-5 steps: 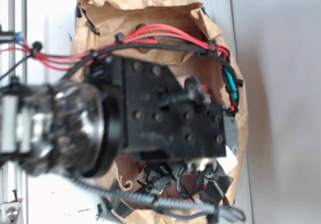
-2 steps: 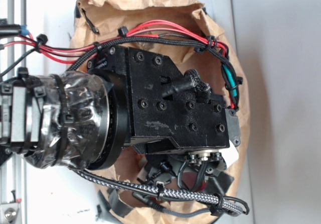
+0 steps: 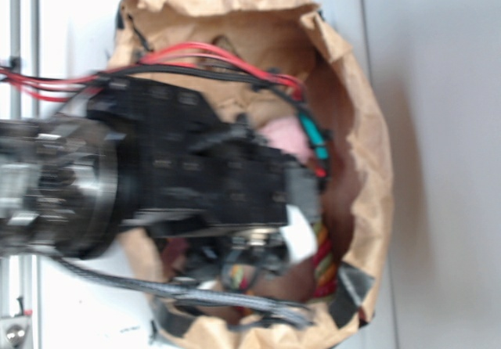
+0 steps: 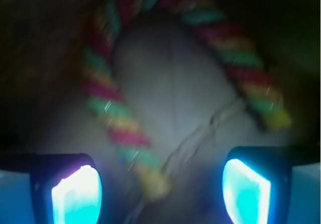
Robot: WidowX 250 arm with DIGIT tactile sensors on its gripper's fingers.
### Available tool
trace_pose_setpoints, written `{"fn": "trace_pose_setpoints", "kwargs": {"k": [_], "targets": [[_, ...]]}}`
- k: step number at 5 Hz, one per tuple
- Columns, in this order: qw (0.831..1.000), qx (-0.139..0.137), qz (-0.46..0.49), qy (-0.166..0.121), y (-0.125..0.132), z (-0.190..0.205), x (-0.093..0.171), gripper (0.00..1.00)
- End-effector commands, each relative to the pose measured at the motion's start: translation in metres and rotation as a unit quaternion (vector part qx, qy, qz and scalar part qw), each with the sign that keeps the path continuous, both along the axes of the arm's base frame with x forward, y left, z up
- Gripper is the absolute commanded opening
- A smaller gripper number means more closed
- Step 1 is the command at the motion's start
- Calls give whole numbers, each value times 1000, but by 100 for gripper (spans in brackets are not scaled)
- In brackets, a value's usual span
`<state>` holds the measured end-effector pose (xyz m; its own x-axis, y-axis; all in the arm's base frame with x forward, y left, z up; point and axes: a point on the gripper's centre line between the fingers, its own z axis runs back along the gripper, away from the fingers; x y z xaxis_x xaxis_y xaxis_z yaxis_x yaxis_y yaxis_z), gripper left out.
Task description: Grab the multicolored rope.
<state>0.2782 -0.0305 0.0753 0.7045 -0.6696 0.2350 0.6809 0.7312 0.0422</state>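
Multicolored rope (image 4: 118,118) lies U-shaped inside brown paper bag (image 3: 368,185), curled around bare bag floor. Gripper (image 4: 160,191) hovers above, fingers (image 4: 77,194) spread apart, empty. Grasp not yet made.

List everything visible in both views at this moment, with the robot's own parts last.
multicolored rope: one, red, yellow and green twisted strands, bent in a U inside the bag; a short stretch shows at the lower right of the exterior view.
pink plush toy: one, pink, in the bag, mostly hidden by the arm.
paper bag: one, brown, crumpled, open top, on the white surface.
white surface: one, under the bag.
arm: one, black, with red and black cables, reaching into the bag, blurred.
gripper: one; its two fingers glow cyan, spread apart above the rope's left end, nothing between them.
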Motion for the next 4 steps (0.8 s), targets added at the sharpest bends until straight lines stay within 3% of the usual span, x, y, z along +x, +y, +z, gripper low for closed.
{"fn": "trace_pose_setpoints", "kwargs": {"k": [1,4], "targets": [[998,-12,-51,-24,-12,6,-14,100],[996,21,-83,-31,-38,-6,-30,100]]}}
